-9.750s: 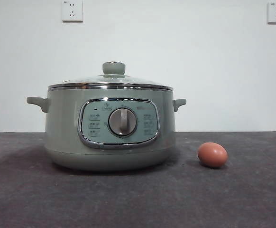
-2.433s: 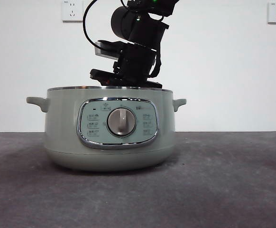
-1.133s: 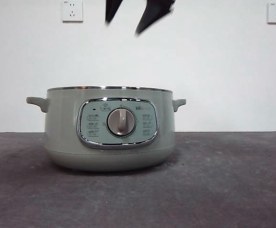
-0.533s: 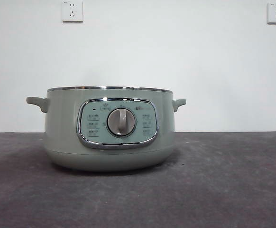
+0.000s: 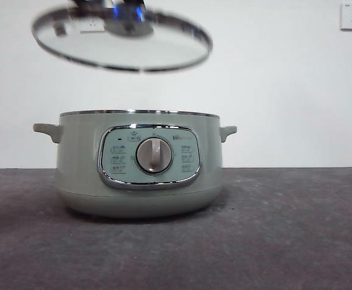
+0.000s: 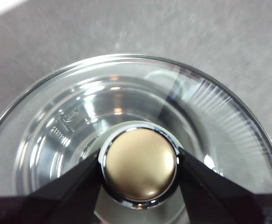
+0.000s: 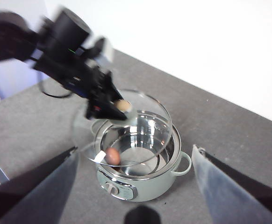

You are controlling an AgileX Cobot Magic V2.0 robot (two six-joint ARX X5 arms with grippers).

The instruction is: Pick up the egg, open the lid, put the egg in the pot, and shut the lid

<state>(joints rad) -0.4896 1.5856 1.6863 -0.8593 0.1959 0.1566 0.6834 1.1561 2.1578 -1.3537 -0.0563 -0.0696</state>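
Left gripper (image 6: 139,164) clamps knob of round glass steel-rimmed lid (image 5: 122,41), tilted, upper left of front frame, above sage-green round pot (image 5: 140,163). Reddish-brown egg (image 7: 112,156) inside pot. Right gripper (image 7: 136,179) spread wide, holding nothing.

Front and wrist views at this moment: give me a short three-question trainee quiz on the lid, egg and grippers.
1. True or false: the lid rests on the pot.
2. Where is the egg? A) on the table beside the pot B) inside the pot C) in the right gripper
3. Fill in: the left gripper is shut on the lid's ____.

Key:
1. False. The lid hangs tilted in the air above the pot, apart from its rim.
2. B. The right wrist view shows it lying in the steel bowl.
3. Knob. The black fingers press it from both sides; the right gripper is open and holds nothing.
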